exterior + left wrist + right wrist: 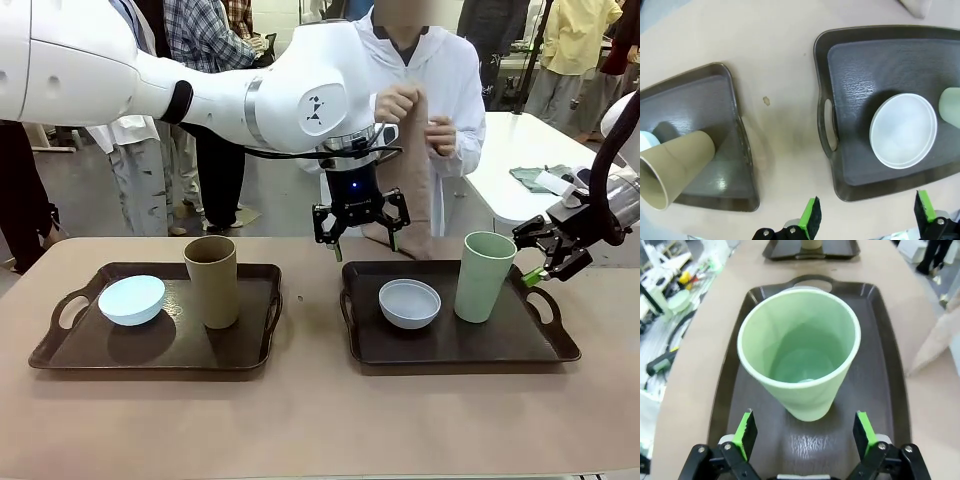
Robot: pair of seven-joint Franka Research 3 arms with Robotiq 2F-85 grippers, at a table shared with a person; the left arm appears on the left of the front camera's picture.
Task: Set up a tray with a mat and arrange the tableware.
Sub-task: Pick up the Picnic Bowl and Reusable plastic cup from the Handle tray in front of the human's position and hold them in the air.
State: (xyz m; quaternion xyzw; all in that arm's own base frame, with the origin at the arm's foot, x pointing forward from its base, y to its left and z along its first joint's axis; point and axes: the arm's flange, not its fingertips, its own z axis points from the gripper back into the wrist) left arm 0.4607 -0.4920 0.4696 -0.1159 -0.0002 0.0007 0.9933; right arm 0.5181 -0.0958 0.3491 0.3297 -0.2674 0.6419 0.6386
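Two dark trays each have a textured surface. On the left tray (160, 345) stand a pale blue bowl (132, 300) and a tan-brown tumbler (212, 282). The right tray (500, 340) carries a greyish white bowl (409, 303) and a light green tumbler (484, 277). My left gripper (358, 238) hangs open above the far left corner of the right tray, looking down on the bowl (903, 130) and the tan tumbler (675, 167). Just right of the green tumbler (800, 355), my right gripper (545, 258) is open, its fingers (746, 432) wide of the tumbler and apart from it.
A person at the far side holds a folded brownish cloth (410, 190) upright in both hands, just behind my left gripper. Bare tabletop (780, 115) lies between the trays and along the near edge. A white table with clutter stands at the back right.
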